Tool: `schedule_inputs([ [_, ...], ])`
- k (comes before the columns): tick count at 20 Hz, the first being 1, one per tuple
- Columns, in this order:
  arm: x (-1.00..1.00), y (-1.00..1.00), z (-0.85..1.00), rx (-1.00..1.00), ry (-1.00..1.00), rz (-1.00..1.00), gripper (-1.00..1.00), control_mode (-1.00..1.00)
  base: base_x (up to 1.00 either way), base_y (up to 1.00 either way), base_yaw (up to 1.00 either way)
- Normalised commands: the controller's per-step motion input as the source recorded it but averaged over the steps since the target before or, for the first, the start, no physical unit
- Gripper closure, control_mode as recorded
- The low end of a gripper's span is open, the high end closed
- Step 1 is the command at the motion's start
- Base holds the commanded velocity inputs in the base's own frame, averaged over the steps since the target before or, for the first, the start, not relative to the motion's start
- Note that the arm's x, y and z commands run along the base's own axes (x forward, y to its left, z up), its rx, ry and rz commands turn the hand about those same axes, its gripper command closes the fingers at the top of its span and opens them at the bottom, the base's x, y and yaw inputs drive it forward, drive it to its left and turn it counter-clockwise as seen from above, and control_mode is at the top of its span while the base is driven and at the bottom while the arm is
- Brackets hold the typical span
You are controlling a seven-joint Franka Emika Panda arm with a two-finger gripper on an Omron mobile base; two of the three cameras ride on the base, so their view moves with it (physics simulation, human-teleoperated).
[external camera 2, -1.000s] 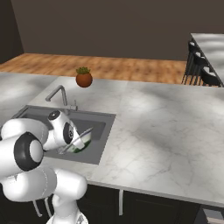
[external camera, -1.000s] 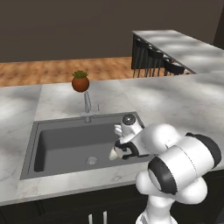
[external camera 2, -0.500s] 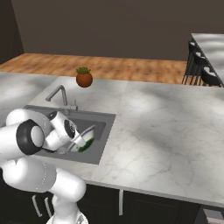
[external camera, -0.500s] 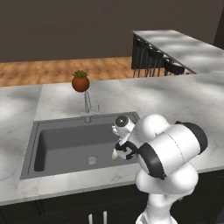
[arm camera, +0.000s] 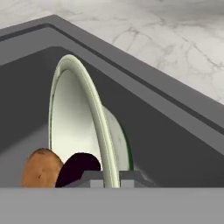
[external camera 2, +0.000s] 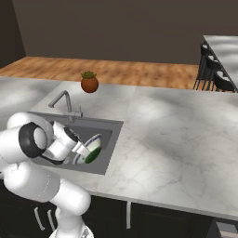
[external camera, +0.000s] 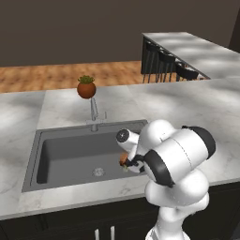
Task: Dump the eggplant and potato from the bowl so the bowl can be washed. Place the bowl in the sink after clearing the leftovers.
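Since a second ago, the arm has moved only a little, its big elbow joint sitting a touch higher while the wrist stays over the right end of the sink (external camera: 70, 154). Folded tightly, the forearm points down into the basin. The gripper (arm camera: 112, 177) is clamped on the rim of the bowl (arm camera: 76, 118), held on edge, nearly upright. Potato (arm camera: 41, 168) and eggplant (arm camera: 81, 168) lie against the bowl's inner face, touching each other.
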Motion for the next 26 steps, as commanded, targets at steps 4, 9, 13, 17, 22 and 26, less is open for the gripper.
schedule_inputs([
  [4,0.1,0.0,0.0,-0.08,0.0,0.0,1.0,-1.0,0.0,0.0,0.0],
  [9,0.03,0.0,0.0,-0.06,0.0,0.0,1.0,-1.0,0.0,0.0,0.0],
  [13,0.0,0.05,0.0,-0.14,0.0,0.0,1.0,-1.0,0.0,0.0,0.0],
  [17,0.0,0.06,0.04,-0.16,0.0,0.0,1.0,-1.0,0.0,0.0,0.0],
  [22,0.0,0.0,0.4,-0.04,-0.05,0.0,1.0,-1.0,0.0,0.0,0.0],
  [26,0.0,-0.01,0.48,0.01,-0.09,0.0,1.0,-1.0,0.0,0.0,0.0],
])
